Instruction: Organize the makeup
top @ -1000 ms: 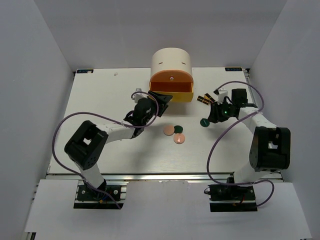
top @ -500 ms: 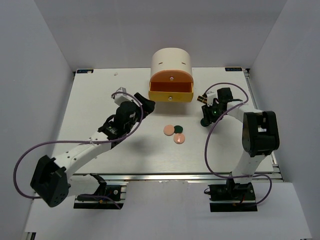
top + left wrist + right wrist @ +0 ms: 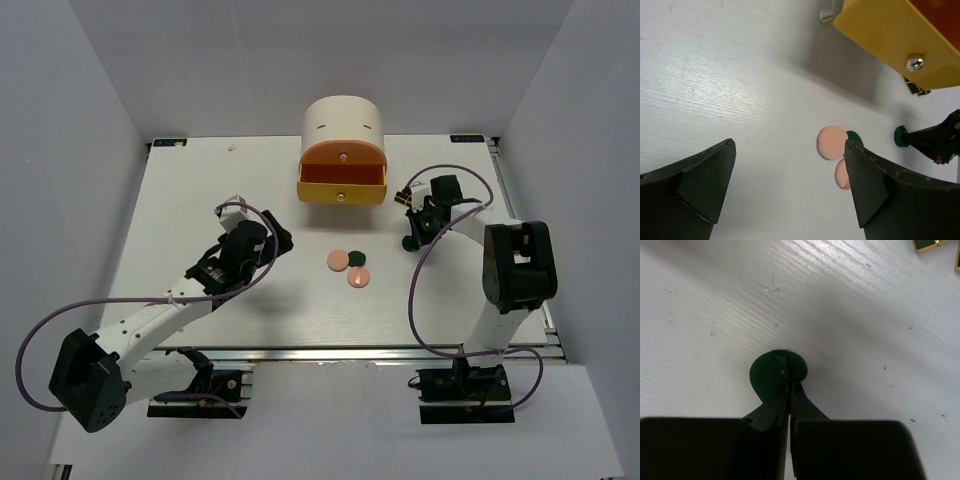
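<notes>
Two pink discs (image 3: 339,261) (image 3: 358,278) and a dark green disc (image 3: 356,259) lie together mid-table; in the left wrist view they are the pink disc (image 3: 832,142), the green one (image 3: 855,137) and the second pink one (image 3: 841,174). My left gripper (image 3: 275,240) (image 3: 790,145) hangs wide open and empty to their left. Another dark green disc (image 3: 408,243) (image 3: 775,371) lies further right. My right gripper (image 3: 412,236) (image 3: 790,382) is shut, its tips pinching that buckled disc. Black-and-gold lipstick tubes (image 3: 405,197) (image 3: 927,244) lie behind it.
The cream cylindrical cabinet (image 3: 343,125) stands at the back centre with its orange and yellow drawer (image 3: 343,185) (image 3: 890,40) pulled out toward the discs. Purple cables trail from both arms over the table (image 3: 200,200).
My left gripper has drawn back from the drawer, down and to the left, and opened fully. My right gripper has shut its jaws over the lone green disc.
</notes>
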